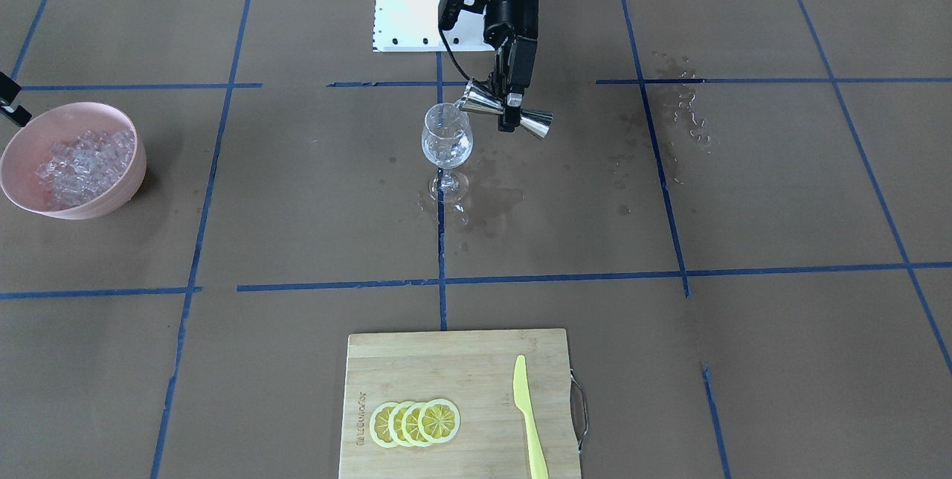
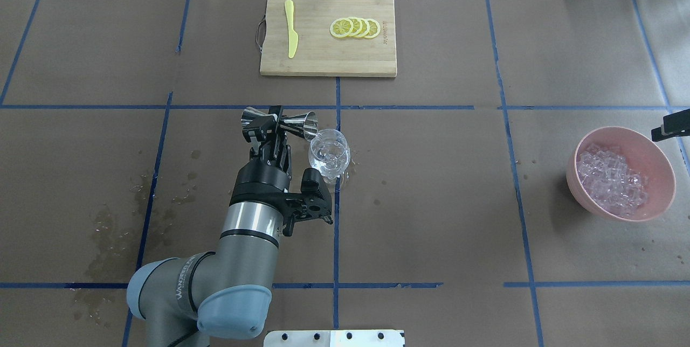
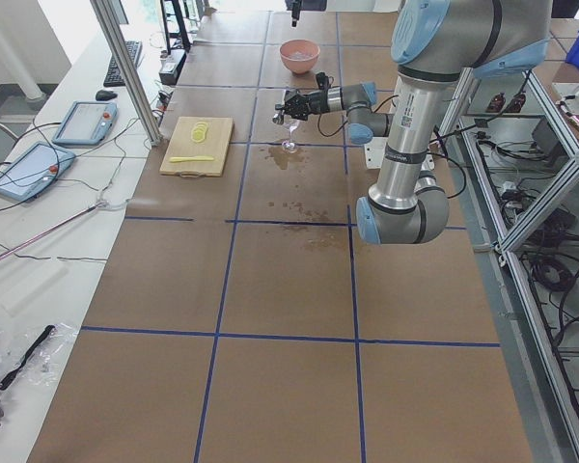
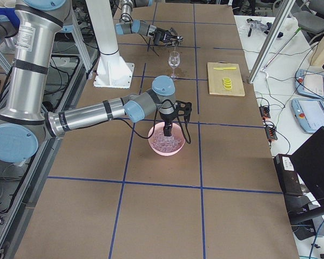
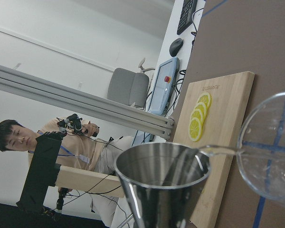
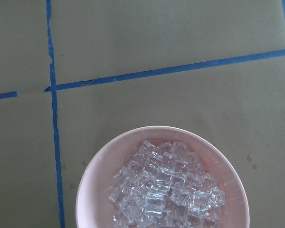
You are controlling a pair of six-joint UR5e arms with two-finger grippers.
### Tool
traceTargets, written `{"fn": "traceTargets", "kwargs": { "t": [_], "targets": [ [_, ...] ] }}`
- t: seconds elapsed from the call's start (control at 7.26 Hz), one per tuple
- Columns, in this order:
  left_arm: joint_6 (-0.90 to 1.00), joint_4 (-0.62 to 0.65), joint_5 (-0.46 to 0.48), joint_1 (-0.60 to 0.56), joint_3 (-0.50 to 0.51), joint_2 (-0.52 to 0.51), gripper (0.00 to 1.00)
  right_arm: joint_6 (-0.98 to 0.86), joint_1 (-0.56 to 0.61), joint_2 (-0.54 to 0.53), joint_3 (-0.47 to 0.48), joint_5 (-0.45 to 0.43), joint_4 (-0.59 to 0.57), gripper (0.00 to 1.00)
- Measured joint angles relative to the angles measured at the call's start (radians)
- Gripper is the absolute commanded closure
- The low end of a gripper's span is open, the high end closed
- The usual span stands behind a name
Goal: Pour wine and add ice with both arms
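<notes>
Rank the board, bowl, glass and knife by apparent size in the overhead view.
Largest to smallest:
board
bowl
glass
knife
The knife looks about as long as the glass, but far thinner.

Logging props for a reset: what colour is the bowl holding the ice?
Pale pink bowl; clearest in the overhead exterior view.

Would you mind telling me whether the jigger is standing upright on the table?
No, the left gripper holds the jigger sideways, its mouth at the wine glass rim.
</notes>
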Motion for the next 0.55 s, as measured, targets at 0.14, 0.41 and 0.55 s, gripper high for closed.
{"fn": "traceTargets", "kwargs": {
  "t": [0.14,0.41,0.55],
  "targets": [
    [0.059,0.0,0.012,-0.001,-0.002,-0.002,1.0,0.0,0.0,0.0,0.0,0.0,0.0,0.0],
    [0.168,0.001,0.034,0.0,-0.005,-0.003,1.0,0.0,0.0,0.0,0.0,0.0,0.0,0.0],
    [0.201,0.002,0.04,0.001,-0.005,-0.005,1.0,0.0,0.0,0.0,0.0,0.0,0.0,0.0]
  ]
}}
